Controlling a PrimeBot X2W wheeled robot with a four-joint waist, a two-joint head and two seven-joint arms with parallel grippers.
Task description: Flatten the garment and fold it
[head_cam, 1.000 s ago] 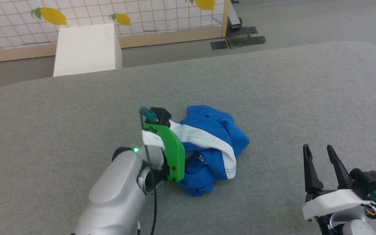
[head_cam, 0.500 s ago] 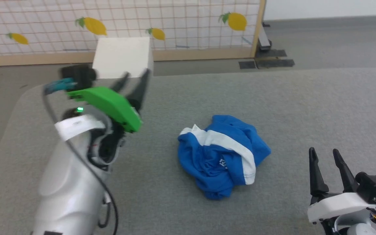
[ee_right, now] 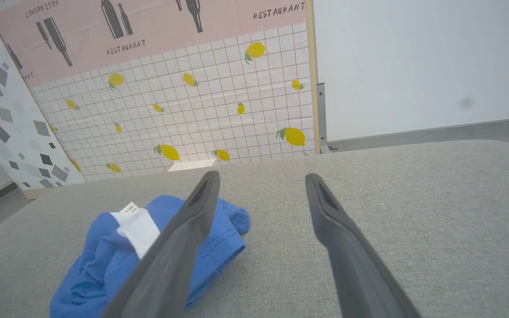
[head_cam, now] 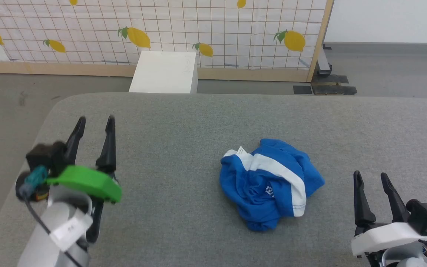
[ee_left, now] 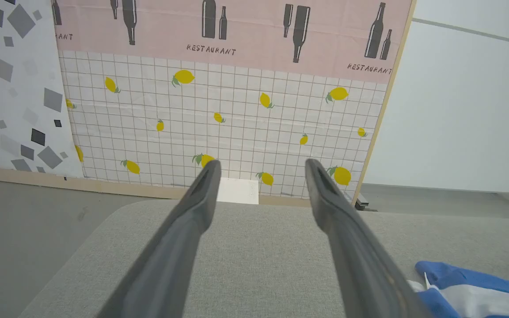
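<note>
On the grey surface [head_cam: 184,148] the left gripper [head_cam: 96,119] has swung off the garment [head_cam: 269,181] to the left edge, jaws wide and empty; the camera shifted too. One blue garment lies crumpled right of centre, unheld, so flattening looks not yet started, and the next move likely calls for pinching two far-apart hems and pulling outward. Two grippers, the right gripper [head_cam: 370,174] by the front right corner also wide and empty; one white tag [head_cam: 241,150].

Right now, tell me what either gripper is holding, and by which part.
Nothing is held. The left gripper and right gripper both stand open, apart from the crumpled garment.
</note>
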